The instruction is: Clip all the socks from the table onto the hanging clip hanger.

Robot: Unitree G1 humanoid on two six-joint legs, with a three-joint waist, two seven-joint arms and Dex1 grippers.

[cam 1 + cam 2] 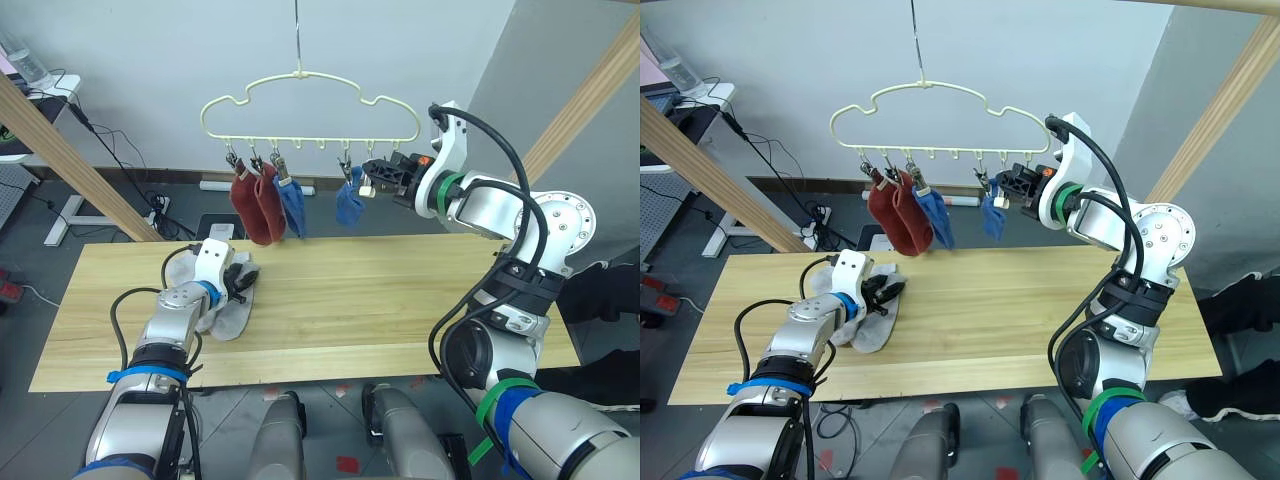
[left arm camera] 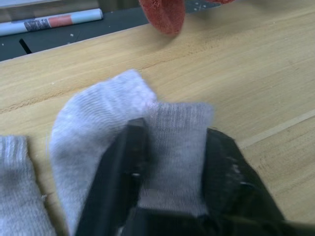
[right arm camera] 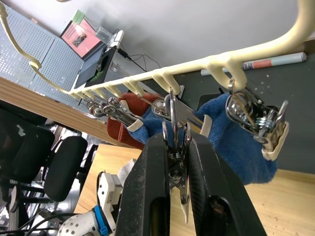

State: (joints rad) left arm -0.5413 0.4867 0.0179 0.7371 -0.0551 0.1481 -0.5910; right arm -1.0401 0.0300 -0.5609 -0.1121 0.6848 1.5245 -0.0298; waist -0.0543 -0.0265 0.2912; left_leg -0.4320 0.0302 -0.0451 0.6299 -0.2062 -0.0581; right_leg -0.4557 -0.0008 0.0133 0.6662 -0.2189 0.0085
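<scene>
The pale-yellow clip hanger (image 1: 300, 80) hangs above the table's (image 1: 400, 300) far edge. Two rust-red socks (image 1: 255, 205) and two blue socks (image 1: 292, 205) (image 1: 350, 205) are clipped on it. My right gripper (image 1: 372, 183) is raised at the hanger's right part and is shut on a silver clip (image 3: 177, 142), next to the right blue sock (image 3: 236, 142). Two light grey socks (image 1: 228, 310) (image 1: 185, 265) lie on the table at the left. Down on them, my left gripper (image 2: 172, 132) stands open, with one grey sock (image 2: 108, 123) between its fingers.
Slanted wooden poles (image 1: 60, 150) (image 1: 585, 95) of a frame stand at both sides behind the table. Cables and a power strip (image 1: 155, 205) lie on the floor beyond the far edge. Bare hooks (image 1: 320, 148) show along the hanger's bar between the blue socks.
</scene>
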